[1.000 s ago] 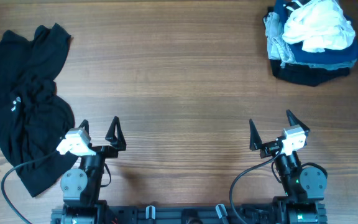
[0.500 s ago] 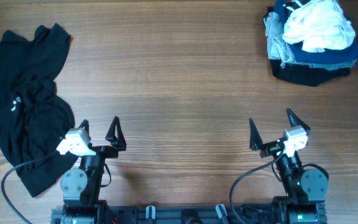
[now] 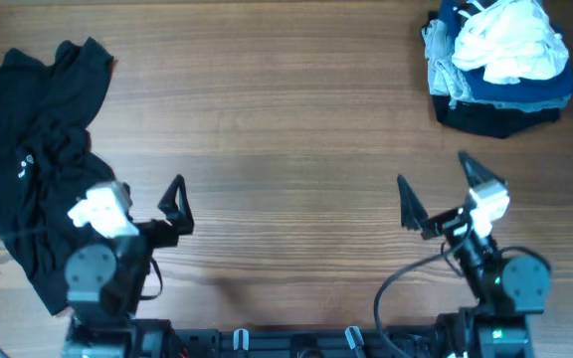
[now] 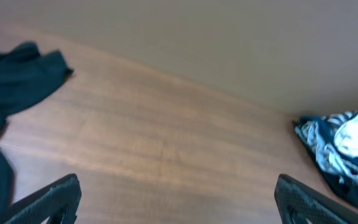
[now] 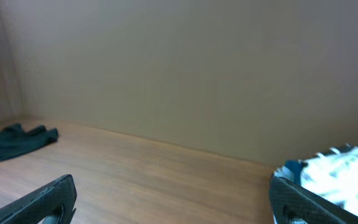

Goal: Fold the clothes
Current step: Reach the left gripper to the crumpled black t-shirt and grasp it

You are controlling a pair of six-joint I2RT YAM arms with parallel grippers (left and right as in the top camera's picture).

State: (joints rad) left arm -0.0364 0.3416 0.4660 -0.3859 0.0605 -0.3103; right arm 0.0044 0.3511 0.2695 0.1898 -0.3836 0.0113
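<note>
Soft black short-sleeved cloth T-shirt (image 3: 43,159) lies crumpled w/ many creases at the far left of the smooth brown wood-grain table (image 3: 286,119), its small white logo facing up. A bunched heap of white, grey & blue garments (image 3: 500,65) sits at the far right corner, well apart from the shirt. Left gripper (image 3: 147,197), w/ dark pointed fingers, is spread fully wide & holds nothing. It is just beside the shirt's right edge; raised well clear, not touching it. Right gripper (image 3: 432,171) is also at full spread & empty, above bare wood, well apart from the heap. In both wrist views only table shows betw. the fingers.
</note>
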